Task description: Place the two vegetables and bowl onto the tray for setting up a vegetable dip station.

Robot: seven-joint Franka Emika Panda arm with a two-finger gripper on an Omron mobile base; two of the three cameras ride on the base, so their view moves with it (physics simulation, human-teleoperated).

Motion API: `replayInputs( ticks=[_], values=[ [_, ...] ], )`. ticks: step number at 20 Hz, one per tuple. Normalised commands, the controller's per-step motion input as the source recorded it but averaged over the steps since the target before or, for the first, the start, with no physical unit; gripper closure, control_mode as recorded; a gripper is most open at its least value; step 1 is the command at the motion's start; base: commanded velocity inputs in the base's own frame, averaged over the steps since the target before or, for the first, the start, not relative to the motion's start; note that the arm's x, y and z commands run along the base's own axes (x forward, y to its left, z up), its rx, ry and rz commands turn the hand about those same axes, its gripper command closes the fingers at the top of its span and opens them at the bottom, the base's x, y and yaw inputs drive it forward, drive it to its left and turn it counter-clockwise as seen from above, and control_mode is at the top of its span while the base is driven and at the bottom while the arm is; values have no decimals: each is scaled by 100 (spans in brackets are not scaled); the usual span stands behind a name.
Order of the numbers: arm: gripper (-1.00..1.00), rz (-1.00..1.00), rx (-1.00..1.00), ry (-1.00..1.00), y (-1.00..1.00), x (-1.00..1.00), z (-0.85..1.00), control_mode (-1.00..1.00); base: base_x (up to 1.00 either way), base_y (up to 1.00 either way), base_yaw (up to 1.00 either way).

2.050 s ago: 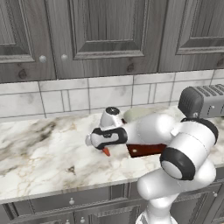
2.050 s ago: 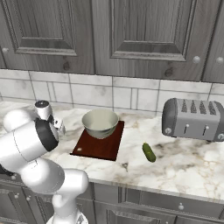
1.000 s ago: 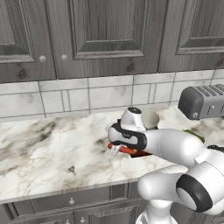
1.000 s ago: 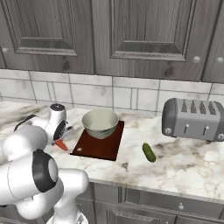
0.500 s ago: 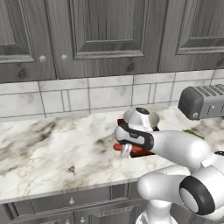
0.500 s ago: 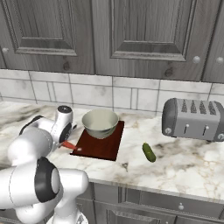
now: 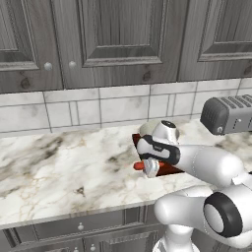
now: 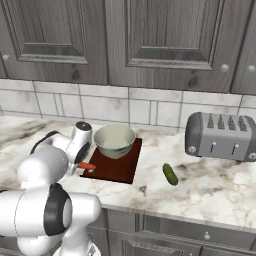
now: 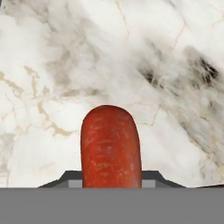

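My gripper (image 7: 149, 167) is shut on the orange-red carrot (image 7: 140, 166), one of the two vegetables, and holds it just above the left edge of the dark reddish-brown tray (image 8: 114, 170). In the right base view the carrot (image 8: 88, 165) pokes out of the gripper (image 8: 82, 165) toward the tray. The hand view has the carrot (image 9: 110, 146) over marble counter. The pale bowl (image 8: 114, 140) sits on the tray's far half. The dark green cucumber (image 8: 170, 174) lies on the counter to the right of the tray.
A grey toaster (image 8: 220, 135) stands at the right by the tiled wall, and it also sits at the right edge of the left base view, toaster (image 7: 229, 114). The marble counter (image 7: 64, 167) stretches to the left. Grey cabinets hang above.
The arm has carried the carrot to the right along the counter, from well left of the tray up to its left edge. Bowl and cucumber have stayed put.
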Motion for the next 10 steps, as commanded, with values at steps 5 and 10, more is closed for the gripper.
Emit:
replayInputs(
  ticks=[5, 10],
  values=[
    [100, 8, 0, -6, -8, 8, 0, -100, 0, 0, 0],
    [100, 0, -1, -5, -11, 6, 0, -100, 0, 0, 0]
  ],
)
